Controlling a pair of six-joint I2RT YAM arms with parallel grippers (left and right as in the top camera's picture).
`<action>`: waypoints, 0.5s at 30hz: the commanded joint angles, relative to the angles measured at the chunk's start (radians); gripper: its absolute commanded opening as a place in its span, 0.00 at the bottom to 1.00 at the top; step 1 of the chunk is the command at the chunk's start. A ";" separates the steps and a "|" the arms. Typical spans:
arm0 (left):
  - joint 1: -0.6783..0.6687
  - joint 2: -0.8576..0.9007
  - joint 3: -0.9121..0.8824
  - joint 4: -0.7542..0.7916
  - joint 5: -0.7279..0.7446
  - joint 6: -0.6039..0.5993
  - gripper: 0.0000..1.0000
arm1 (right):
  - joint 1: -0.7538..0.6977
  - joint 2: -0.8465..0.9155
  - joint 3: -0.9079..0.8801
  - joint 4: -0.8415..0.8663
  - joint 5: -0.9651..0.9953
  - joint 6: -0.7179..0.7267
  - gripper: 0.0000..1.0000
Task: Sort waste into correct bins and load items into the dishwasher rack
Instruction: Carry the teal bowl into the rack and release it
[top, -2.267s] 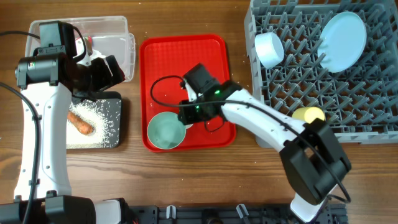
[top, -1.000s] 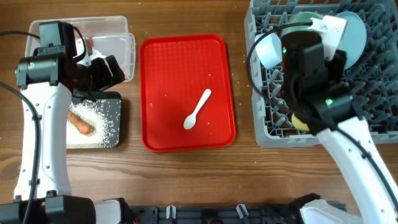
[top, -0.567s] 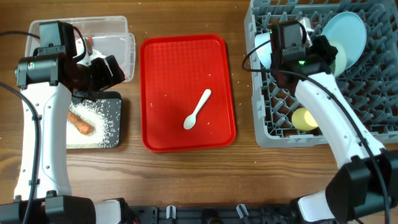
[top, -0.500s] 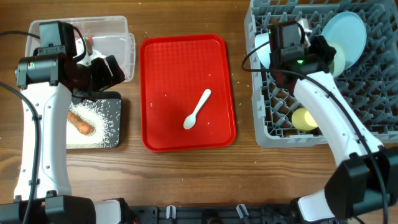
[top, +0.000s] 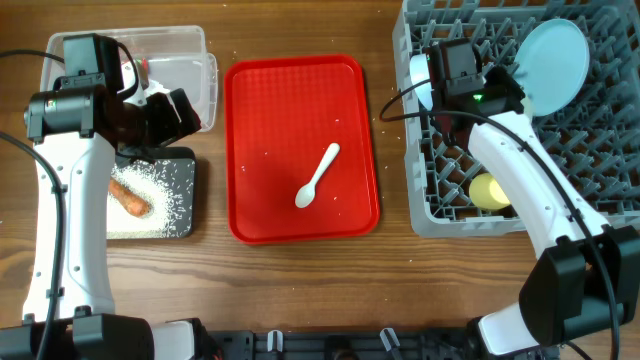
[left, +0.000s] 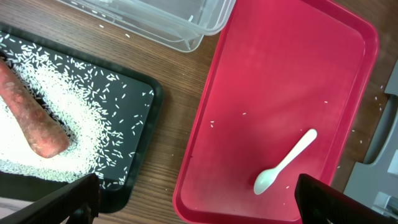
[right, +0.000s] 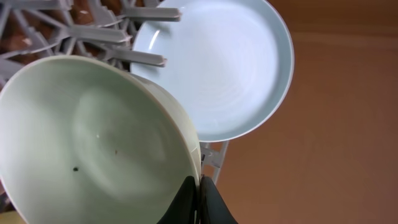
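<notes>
Spoon: white plastic spoon (top: 318, 175) is lying alone on the flat red tray (top: 250, 90), mid-worktop.
Left gripper (left: 198, 186): is hanging wide open, empty, near the left edge.
Right gripper (right: 198, 194): is pinching the pale blue-green round bowl (right: 93, 137) by its rim, now carried from the tray into the grey plastic grid rack (top: 600, 150), far-right corner.

Evenly, softly lit from above; shadows faint and short. Mild sheen on red tray (top: 270, 110). Sharp overhead; close-up bowl (right: 93, 137) perhaps slightly soft.

Pale green bowl (right: 93, 143), rim apparently between dark fingers (right: 214, 208), plate (right: 230, 68) behind.
</notes>
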 joint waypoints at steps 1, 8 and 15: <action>-0.004 0.006 0.007 0.001 0.008 0.017 1.00 | 0.001 0.018 0.000 -0.021 -0.054 -0.007 0.04; -0.004 0.006 0.007 0.000 0.008 0.017 1.00 | -0.018 0.018 0.000 0.069 0.178 -0.013 0.04; -0.004 0.006 0.007 0.000 0.008 0.017 1.00 | -0.016 0.020 0.000 0.046 0.086 0.044 0.04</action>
